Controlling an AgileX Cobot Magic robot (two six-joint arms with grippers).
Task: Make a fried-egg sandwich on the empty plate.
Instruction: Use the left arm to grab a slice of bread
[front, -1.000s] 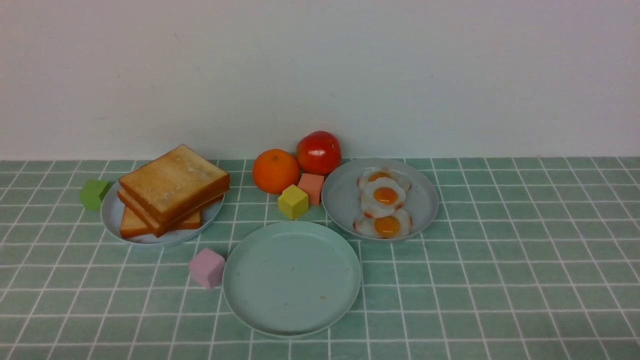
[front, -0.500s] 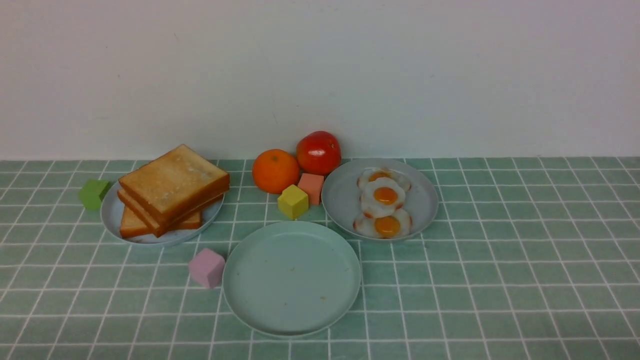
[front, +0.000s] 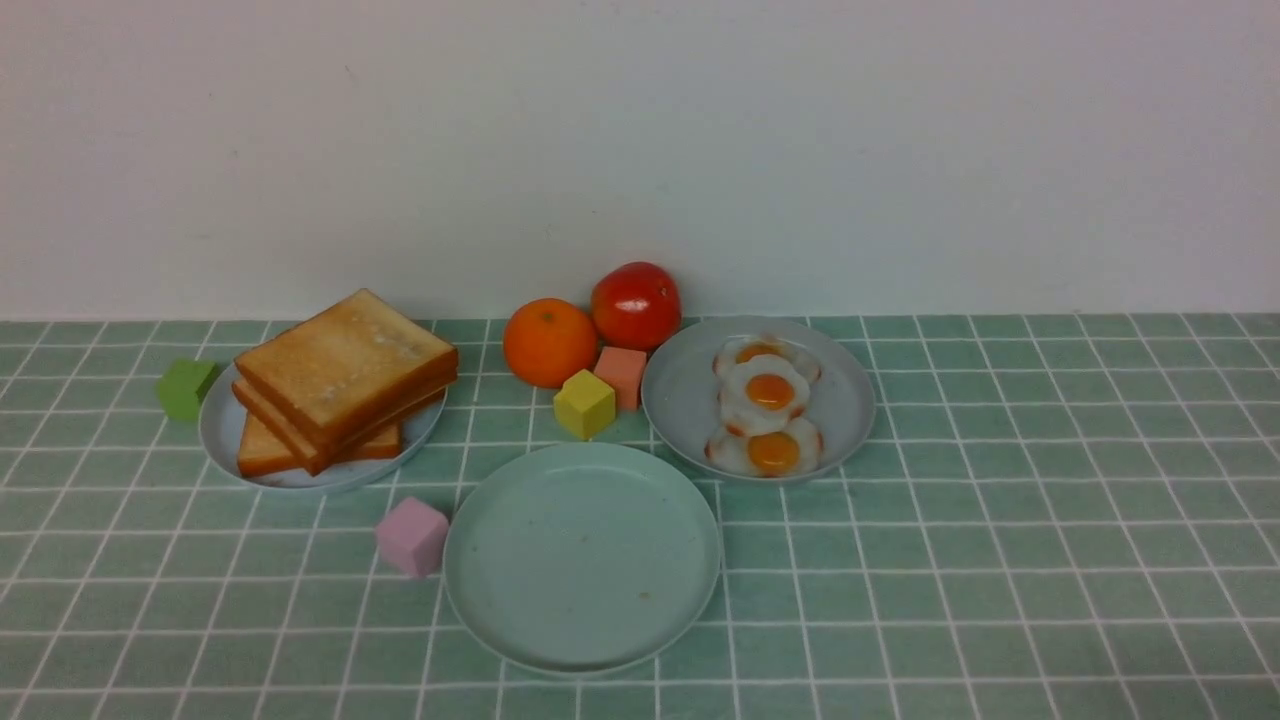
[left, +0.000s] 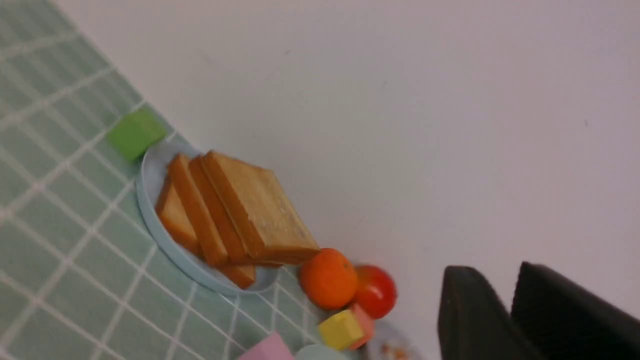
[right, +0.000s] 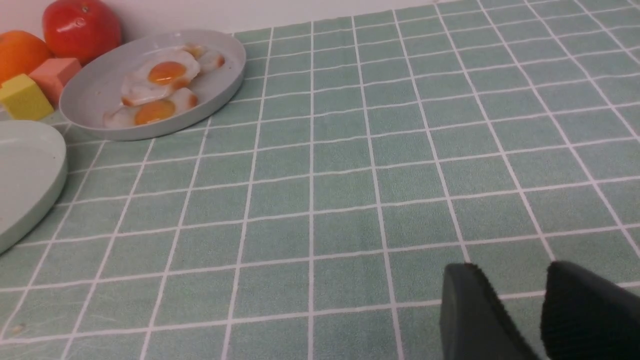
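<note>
Fingers (right: 475, 315) appear in wrist views — empty plate (front: 582, 555) whole only frontally.

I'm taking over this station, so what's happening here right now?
Nothing is being handled yet. The empty plate is bare. The toast slices sit stacked on the left grey-blue plate, and the fried eggs lie on the right grey-blue plate. The left claw and right claw hold nothing.

On the green-checked desk (front: 1000, 500), a round orange (front: 550, 342) sits beside a glossy red tomato (front: 636, 305). A yellow cube (front: 585, 404) and a salmon cube (front: 622, 376) stand just in front. A green cube (front: 186, 388) and a pink cube (front: 412, 537) lie well apart.
</note>
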